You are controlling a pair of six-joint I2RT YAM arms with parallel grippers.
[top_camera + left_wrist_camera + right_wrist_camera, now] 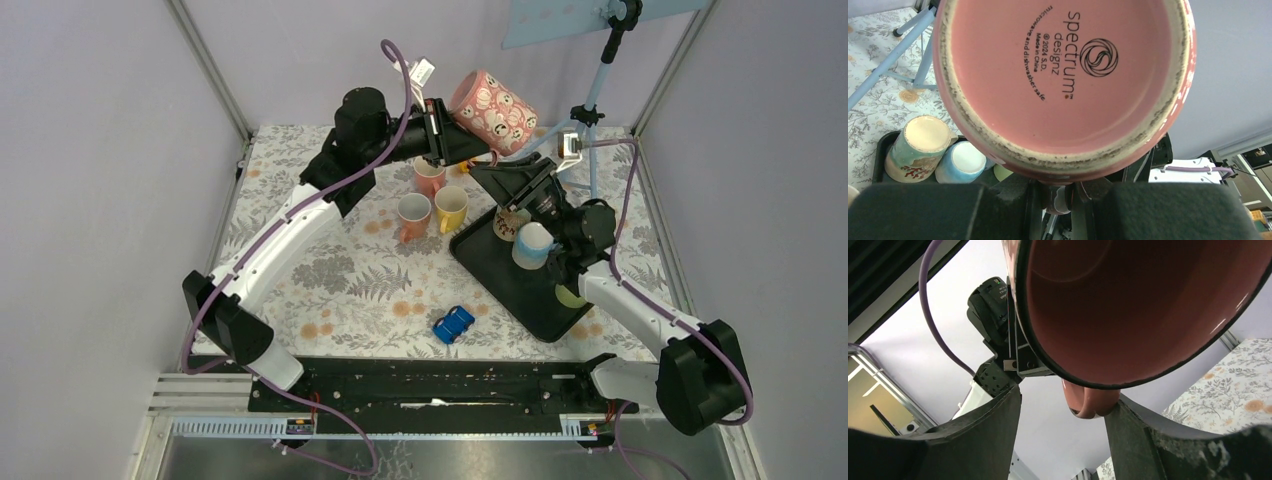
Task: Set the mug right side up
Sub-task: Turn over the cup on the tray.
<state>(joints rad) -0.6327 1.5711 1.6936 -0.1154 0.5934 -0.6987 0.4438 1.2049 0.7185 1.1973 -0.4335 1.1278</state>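
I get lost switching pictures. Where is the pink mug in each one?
Top view: pink mug top middle, tilted, up in the air.
Left wrist: pink mug fills the top, printed bottom facing us.
Right wrist: pink mug top right, we look into its mouth.
Shared landmark: the flowery table shows in all three.

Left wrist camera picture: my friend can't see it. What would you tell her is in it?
The underside of a pink mug fills the upper middle of the picture, printed "spectrum designz", with the left pincer gripping its handle. Lower left, a beige mug and a blue mug sit on a black tray.
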